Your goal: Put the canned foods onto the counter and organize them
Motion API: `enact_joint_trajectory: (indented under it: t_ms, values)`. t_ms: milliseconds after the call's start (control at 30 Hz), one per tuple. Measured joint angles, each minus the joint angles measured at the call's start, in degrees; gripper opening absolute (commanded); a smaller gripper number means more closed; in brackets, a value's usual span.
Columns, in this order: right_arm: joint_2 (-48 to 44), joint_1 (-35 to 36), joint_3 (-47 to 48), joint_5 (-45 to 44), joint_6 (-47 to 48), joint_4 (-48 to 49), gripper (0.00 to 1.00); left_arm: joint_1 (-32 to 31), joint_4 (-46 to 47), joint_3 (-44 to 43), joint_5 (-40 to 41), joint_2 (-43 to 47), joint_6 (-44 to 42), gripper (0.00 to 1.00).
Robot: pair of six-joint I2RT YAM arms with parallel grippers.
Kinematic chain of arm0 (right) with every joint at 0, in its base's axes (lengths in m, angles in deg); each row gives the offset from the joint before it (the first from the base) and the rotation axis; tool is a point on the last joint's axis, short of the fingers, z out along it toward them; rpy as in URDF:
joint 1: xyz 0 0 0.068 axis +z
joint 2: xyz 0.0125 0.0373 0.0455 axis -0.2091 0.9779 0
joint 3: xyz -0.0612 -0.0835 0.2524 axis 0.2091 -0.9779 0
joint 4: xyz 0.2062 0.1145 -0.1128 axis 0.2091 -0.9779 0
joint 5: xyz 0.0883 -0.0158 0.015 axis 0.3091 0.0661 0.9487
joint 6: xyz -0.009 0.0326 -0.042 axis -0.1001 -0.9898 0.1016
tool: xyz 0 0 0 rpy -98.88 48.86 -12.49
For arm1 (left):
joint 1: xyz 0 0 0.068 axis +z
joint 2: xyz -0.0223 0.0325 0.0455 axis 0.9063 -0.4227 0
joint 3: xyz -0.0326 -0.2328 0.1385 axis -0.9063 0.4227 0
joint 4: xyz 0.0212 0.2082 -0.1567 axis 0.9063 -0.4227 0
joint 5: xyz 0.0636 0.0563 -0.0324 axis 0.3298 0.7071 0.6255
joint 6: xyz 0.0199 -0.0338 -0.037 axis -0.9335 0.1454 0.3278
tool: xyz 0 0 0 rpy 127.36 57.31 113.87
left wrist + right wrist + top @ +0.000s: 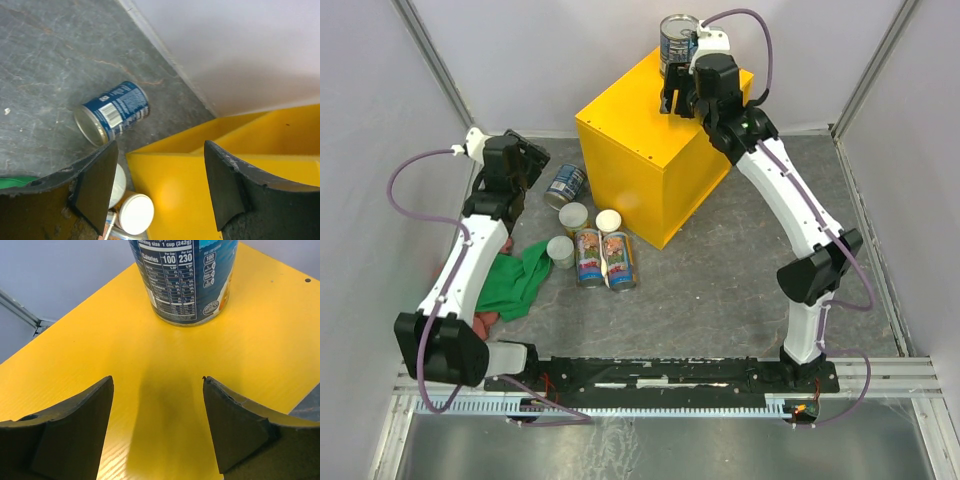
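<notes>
The yellow counter (635, 150) stands at the back centre. One blue-labelled can (675, 42) stands upright on its far corner and shows in the right wrist view (186, 280). My right gripper (678, 103) is open and empty just in front of that can, above the counter top (165, 390). The second blue can (563, 185) lies on its side on the floor left of the counter (114, 112). Three small pale-lidded cans (574, 217) and two slim colourful cans (604, 260) sit in front of the counter. My left gripper (528, 165) is open and empty, above and left of the lying blue can.
A green cloth (515, 280) lies crumpled by the left arm, with a small pink piece (486, 322) beside it. Grey walls enclose the stone-patterned floor (720, 290) on three sides. The black base rail (660, 375) runs along the near edge.
</notes>
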Motion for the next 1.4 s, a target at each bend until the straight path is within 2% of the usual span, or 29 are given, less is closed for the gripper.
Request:
enact_joint_trajectory:
  t_ms: [167, 367, 633, 1033, 1400]
  values:
    - [-1.73, 0.0, -1.66, 0.07, -0.22, -0.33, 0.82, 2.58, -0.11, -0.39, -1.84, -7.15, -1.49, 0.78]
    - [-4.17, 0.0, -6.32, 0.07, -0.83, -1.2, 0.84, 3.34, 0.15, -2.99, -5.27, -16.2, -7.28, 0.79]
    - [-7.87, -0.13, -10.95, 0.44, -1.92, -0.39, 0.85, 3.32, 0.57, -12.94, -8.61, -24.83, -18.45, 0.79]
    - [-13.4, -1.79, -18.97, 2.32, -3.26, 3.41, 0.85, 3.34, 0.13, -14.73, -9.75, -31.41, -27.82, 0.79]
    - [-13.84, -3.13, -19.47, 4.79, -3.82, 3.74, 0.85, 3.32, 0.33, -17.44, -14.38, -35.3, -32.35, 0.81]
